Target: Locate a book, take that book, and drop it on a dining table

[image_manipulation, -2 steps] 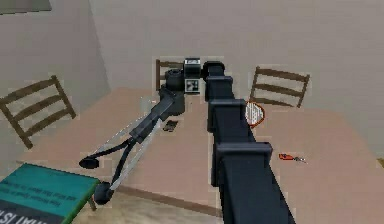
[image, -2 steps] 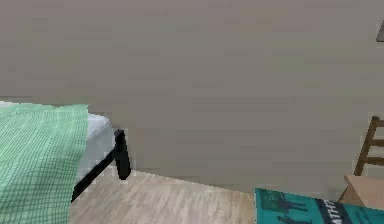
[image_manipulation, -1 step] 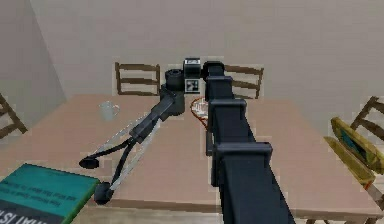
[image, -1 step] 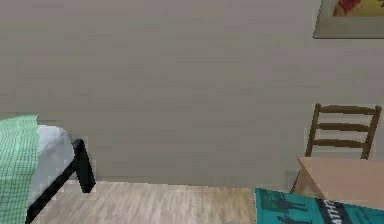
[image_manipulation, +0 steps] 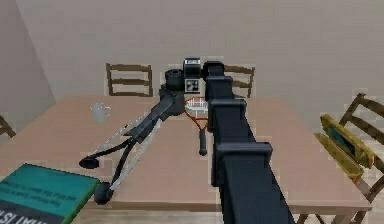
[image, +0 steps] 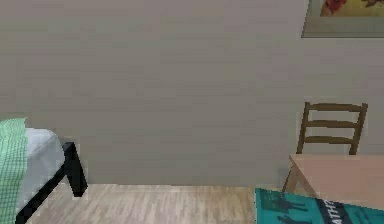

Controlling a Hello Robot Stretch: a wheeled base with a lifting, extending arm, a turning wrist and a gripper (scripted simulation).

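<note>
A teal book (image_manipulation: 40, 195) is held up at the edge of the wooden dining table (image_manipulation: 280, 130) at the arm side view's lower left. The same teal book (image: 300, 210) is held up in front of the table's corner (image: 345, 175) at the forward view's lower right. The dark arm (image_manipulation: 235, 150) rises from the bottom edge over the table. The gripper (image_manipulation: 96, 178) slants down and left, its thin fingers (image_manipulation: 130, 150) ending just beside the book's right edge. It holds the book.
A small pale cup (image_manipulation: 100, 112) stands on the table's far left. Wooden chairs (image_manipulation: 130, 78) (image_manipulation: 240, 76) line the far side; another (image_manipulation: 360, 118) stands at right behind a green and yellow thing (image_manipulation: 343, 148). The forward view has a chair (image: 332, 125), a bed (image: 25, 160) and a wall picture (image: 345, 18).
</note>
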